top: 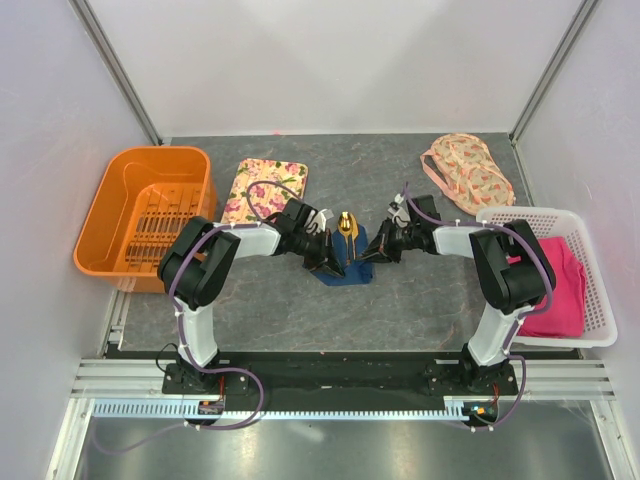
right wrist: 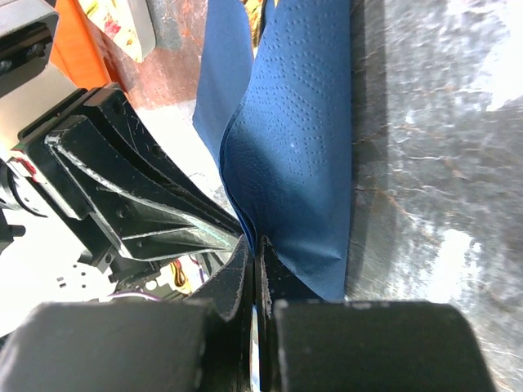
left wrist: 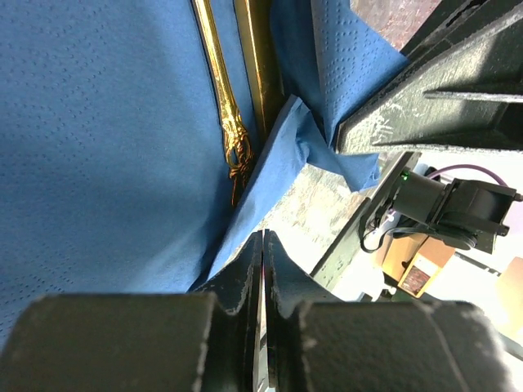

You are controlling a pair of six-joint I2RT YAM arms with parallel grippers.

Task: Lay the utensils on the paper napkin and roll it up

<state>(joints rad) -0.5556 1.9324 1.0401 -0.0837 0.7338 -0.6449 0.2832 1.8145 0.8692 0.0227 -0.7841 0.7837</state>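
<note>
Left gripper (left wrist: 262,242) and right gripper (right wrist: 252,247) both pinch the paper napkin (top: 352,272).
The napkin lies at the middle of the table (top: 400,310) with the gold utensils (top: 345,228) on it, handles side by side. The left fingers, pressed together, are at its raised right edge. The right fingers clamp a lifted fold of its right edge. In the left wrist view, the label (left wrist: 414,279) on a tan box (left wrist: 402,253) is too blurred to read.

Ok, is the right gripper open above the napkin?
No, the right wrist view shows the right gripper with its jaws shut on a lifted edge of the paper napkin.
</note>
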